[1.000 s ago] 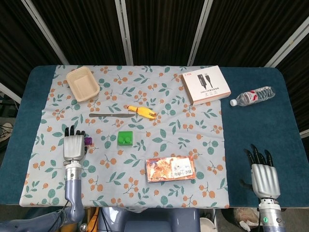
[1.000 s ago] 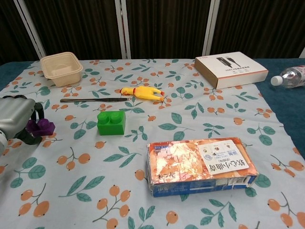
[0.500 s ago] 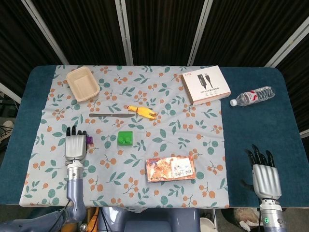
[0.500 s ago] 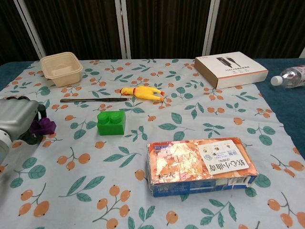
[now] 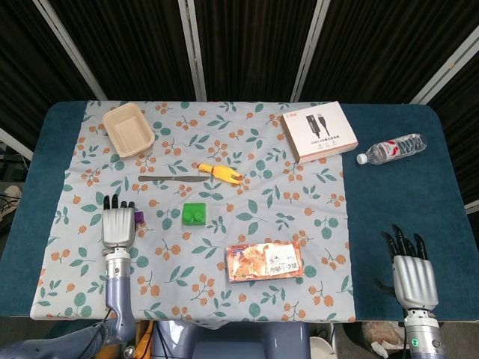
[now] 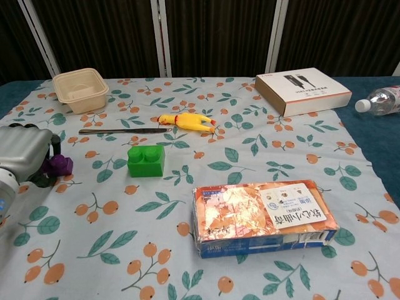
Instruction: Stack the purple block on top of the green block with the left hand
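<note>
The small purple block [image 6: 61, 164] lies on the flowered cloth at the left, seen too as the purple block [image 5: 138, 218] in the head view. My left hand [image 5: 117, 226] stands right against its left side, palm down, fingers arched over and beside the block without lifting it; the left hand [image 6: 24, 154] hides part of it in the chest view. The green block [image 5: 194, 214] sits a short way to the right, also seen as the green block [image 6: 146, 160], studs up, nothing on it. My right hand [image 5: 410, 271] hangs low at the near right, fingers apart, holding nothing.
A knife [image 5: 168, 178] and a yellow rubber chicken [image 5: 221, 173] lie behind the green block. A beige tray [image 5: 129, 130] stands far left, a white box [image 5: 319, 132] and a water bottle [image 5: 391, 149] far right. A snack packet [image 5: 265, 262] lies near the front.
My left hand has crept slightly to the right, closer against the purple block. The block stays on the cloth. The right hand has barely moved.
</note>
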`<state>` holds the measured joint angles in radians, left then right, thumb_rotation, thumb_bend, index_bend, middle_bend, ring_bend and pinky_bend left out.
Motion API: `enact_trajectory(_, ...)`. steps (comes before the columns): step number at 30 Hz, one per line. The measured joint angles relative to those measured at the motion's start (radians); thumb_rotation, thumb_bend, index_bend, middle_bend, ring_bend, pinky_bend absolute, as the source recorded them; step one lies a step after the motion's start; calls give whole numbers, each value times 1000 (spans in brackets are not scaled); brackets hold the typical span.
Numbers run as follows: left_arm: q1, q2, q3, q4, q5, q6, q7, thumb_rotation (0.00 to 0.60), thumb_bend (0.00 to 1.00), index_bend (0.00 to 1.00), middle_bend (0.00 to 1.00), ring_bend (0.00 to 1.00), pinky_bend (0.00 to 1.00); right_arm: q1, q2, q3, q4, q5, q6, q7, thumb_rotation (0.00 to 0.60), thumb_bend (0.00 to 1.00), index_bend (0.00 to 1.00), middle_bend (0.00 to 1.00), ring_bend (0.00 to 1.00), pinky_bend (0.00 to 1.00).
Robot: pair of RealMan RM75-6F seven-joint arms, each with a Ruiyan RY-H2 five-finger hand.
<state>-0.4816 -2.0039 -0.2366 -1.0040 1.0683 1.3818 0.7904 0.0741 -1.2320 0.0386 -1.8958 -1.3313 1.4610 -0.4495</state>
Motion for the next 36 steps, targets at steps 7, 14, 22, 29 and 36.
enact_trajectory(7, -1, 0, -10, 2, 2, 1, 9, 600, 366, 482, 473, 180, 167, -5, 5, -2, 1, -3, 2, 12, 600, 150, 163, 77, 215, 0)
enact_trajectory(14, -2, 19, -28, -36, -5, -18, -14, 600, 366, 467, 459, 179, 167, -3, 2, -2, 3, -1, -2, 6, 600, 150, 164, 78, 215, 0)
enact_trajectory(22, -11, 120, -80, -223, -54, -89, -53, 600, 360, 459, 442, 167, 167, 0, -4, 3, -6, 16, -5, -19, 600, 150, 163, 77, 215, 0)
enact_trajectory(29, -29, 199, -102, -349, -113, -166, -67, 600, 359, 469, 449, 167, 167, 6, -12, 4, -7, 32, -14, -41, 600, 150, 164, 77, 215, 0)
enact_trajectory(36, -69, 250, -111, -449, -142, -165, 29, 600, 357, 484, 464, 168, 167, 7, -14, 3, -12, 35, -14, -47, 600, 150, 163, 77, 215, 0)
